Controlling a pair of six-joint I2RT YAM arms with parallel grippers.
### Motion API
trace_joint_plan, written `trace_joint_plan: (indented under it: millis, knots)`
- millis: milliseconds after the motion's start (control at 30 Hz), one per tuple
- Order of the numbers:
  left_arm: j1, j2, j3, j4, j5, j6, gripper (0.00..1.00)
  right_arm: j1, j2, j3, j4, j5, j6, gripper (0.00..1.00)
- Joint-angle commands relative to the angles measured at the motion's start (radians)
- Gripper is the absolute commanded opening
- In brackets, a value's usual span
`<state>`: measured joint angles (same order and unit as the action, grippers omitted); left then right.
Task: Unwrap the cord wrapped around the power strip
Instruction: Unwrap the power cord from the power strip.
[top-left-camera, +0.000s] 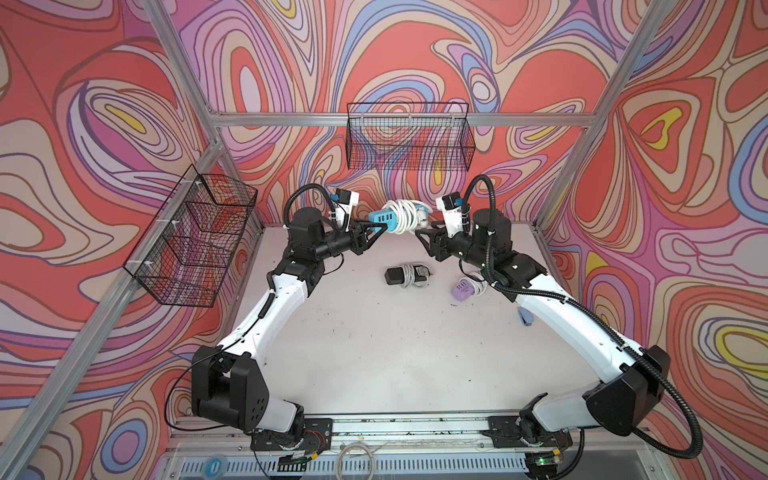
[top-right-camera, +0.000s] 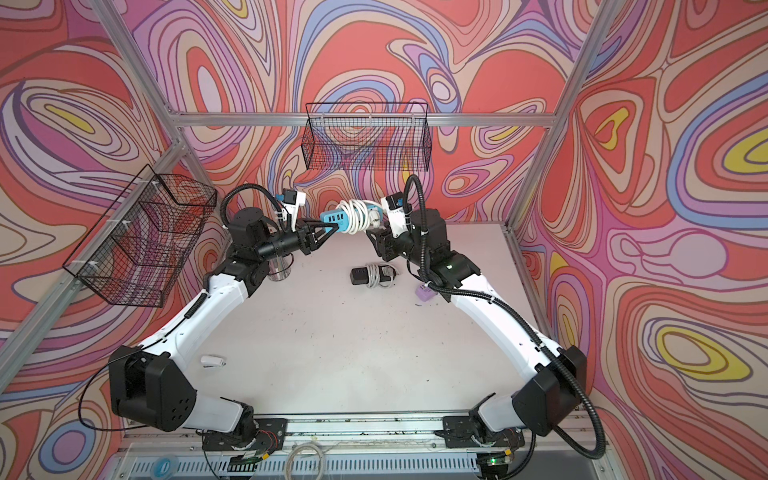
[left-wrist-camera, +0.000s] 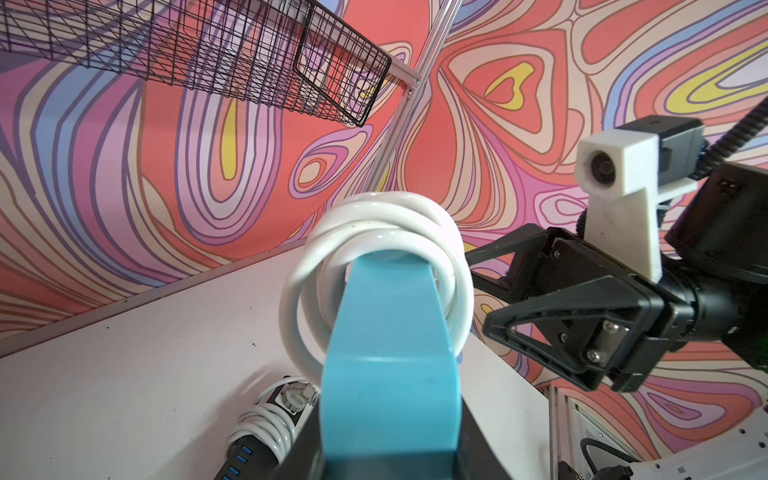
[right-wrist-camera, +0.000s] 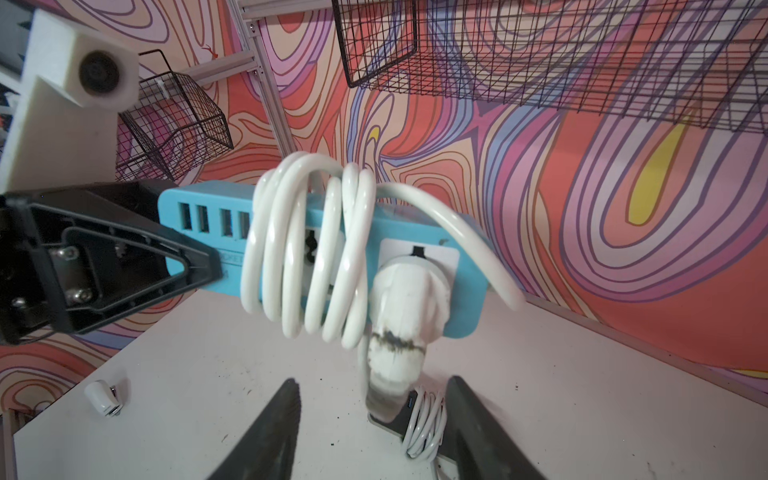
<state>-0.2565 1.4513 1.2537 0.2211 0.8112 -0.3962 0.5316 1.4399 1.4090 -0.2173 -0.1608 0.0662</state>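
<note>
Black fingers of your right gripper (right-wrist-camera: 374, 382) fill the bottom of the right wrist view, spread apart on either side of the scuffed white plug (right-wrist-camera: 399, 299), with gaps showing. Your left gripper (top-left-camera: 380, 227) clamps the USB end of the sky-blue plastic power strip (top-left-camera: 378, 217), held above the worktop (top-left-camera: 374, 332) at upper centre in both top views. Several turns of thick white cord (right-wrist-camera: 307, 249) wrap its middle.

Wire baskets (top-left-camera: 409, 141) hang along swirl-patterned walls (top-left-camera: 415, 50).

A robotics lab cell: aluminium frame (top-left-camera: 316, 119), swirl-patterned walls (top-left-camera: 415, 50), wire baskets (top-left-camera: 409, 137).
</note>
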Motion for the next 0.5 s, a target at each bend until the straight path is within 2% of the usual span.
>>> trace_joint_plan:
  millis: [0, 267, 467]
  knots:
    - [-0.008, -0.062, 0.01, 0.103, 0.02, -0.001, 0.0, 0.005, 0.013, 0.015, 0.022, 0.013, -0.004, 0.54]
    - [-0.016, -0.07, 0.013, 0.103, 0.026, -0.002, 0.0, 0.005, 0.015, 0.01, 0.029, 0.047, -0.007, 0.38]
    - [-0.019, -0.065, 0.012, 0.103, 0.028, -0.001, 0.0, 0.005, 0.004, 0.011, 0.042, 0.055, -0.003, 0.33]
